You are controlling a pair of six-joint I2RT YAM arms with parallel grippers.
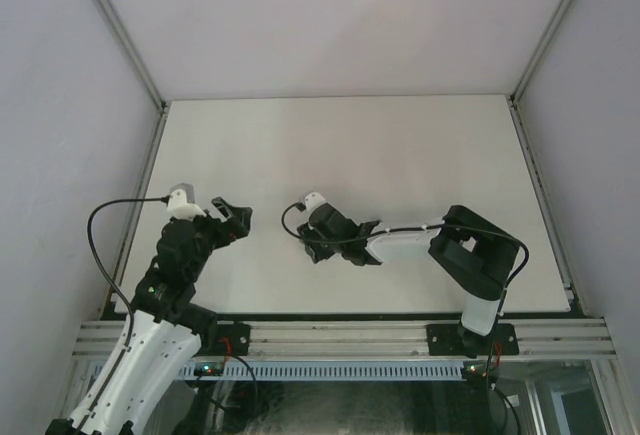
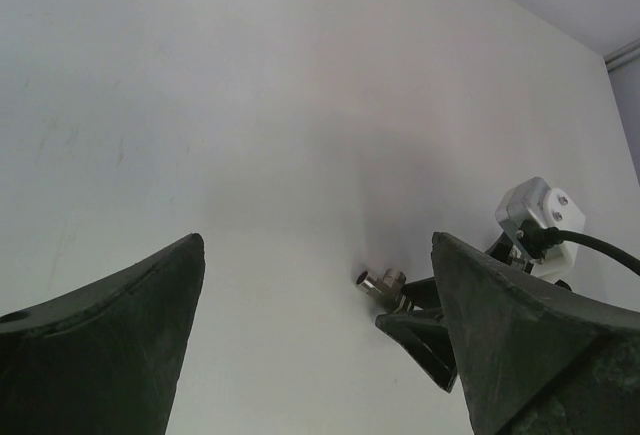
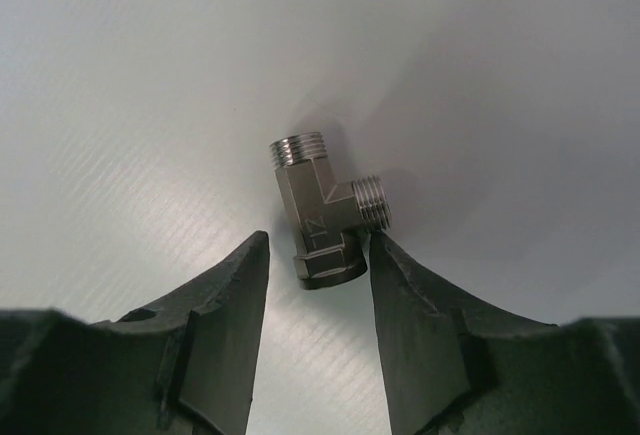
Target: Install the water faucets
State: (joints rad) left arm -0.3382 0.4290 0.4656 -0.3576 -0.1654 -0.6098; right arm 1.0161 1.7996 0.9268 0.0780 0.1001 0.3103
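Observation:
A short dark-grey metal tee fitting (image 3: 316,223) with threaded ends lies on the white table. Its lower end sits between the tips of my right gripper (image 3: 318,237). The right fingertip (image 3: 385,250) touches the side thread, and the left fingertip stands a little apart, so the jaws are open around it. The fitting also shows in the left wrist view (image 2: 383,283), just beyond the right gripper's fingers (image 2: 425,330). My left gripper (image 2: 318,240) is open wide and empty, left of the right gripper (image 1: 308,247) in the top view. The white elbow tap is out of view.
The white table (image 1: 340,145) is bounded by grey walls at the back and sides, with an aluminium rail (image 1: 340,337) at the near edge. The right arm's white wrist camera (image 2: 537,215) and its black cable (image 2: 600,247) stand near the left gripper's right finger.

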